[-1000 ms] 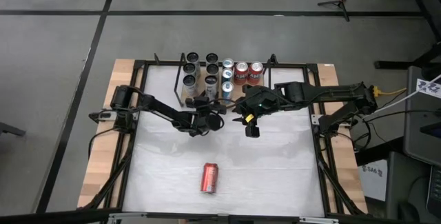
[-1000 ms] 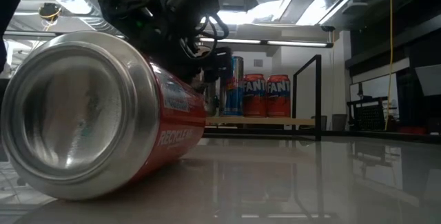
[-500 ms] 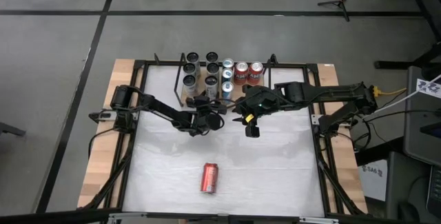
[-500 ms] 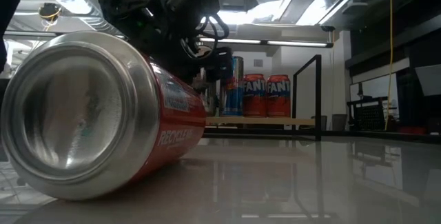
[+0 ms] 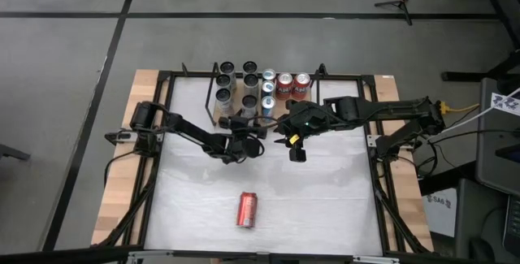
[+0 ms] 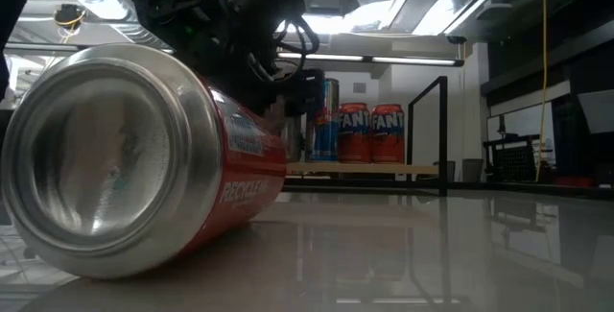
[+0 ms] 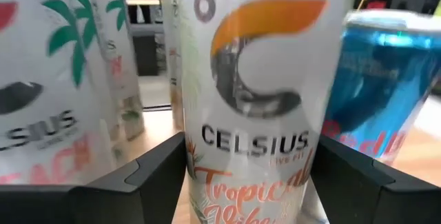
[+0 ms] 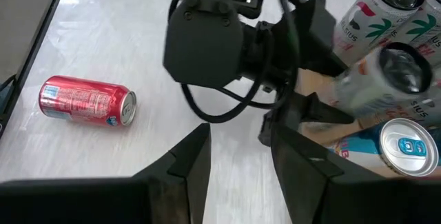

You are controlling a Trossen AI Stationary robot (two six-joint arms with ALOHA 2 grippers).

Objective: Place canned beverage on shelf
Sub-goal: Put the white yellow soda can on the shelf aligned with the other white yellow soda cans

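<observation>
- The left hand [image 5: 246, 126] reaches to the front edge of the shelf [image 5: 218, 120] at the far side of the tabletop [image 5: 325, 191].
- Its fingers [image 7: 155, 176] stand spread on either side of a white Celsius can [image 7: 258, 100]; they sit beside the can's walls, and I cannot tell whether they touch.
- That white Celsius can stands upright on the shelf's wood board, long axis vertical, label facing the left wrist camera, just beside a blue can [image 7: 386, 93] and other white cans [image 7: 48, 86].
- Seen from above, the shelf holds dark-topped cans, blue cans and two red Fanta cans [image 5: 292, 85], all upright.
- The right hand [image 5: 294, 146] hovers above the tabletop just in front of the shelf, its fingers [image 8: 186, 162] narrowly parted with nothing between them.
- A red can [image 5: 246, 209] lies on its side on the tabletop's near part, well apart from both hands, long axis running front to back.
</observation>
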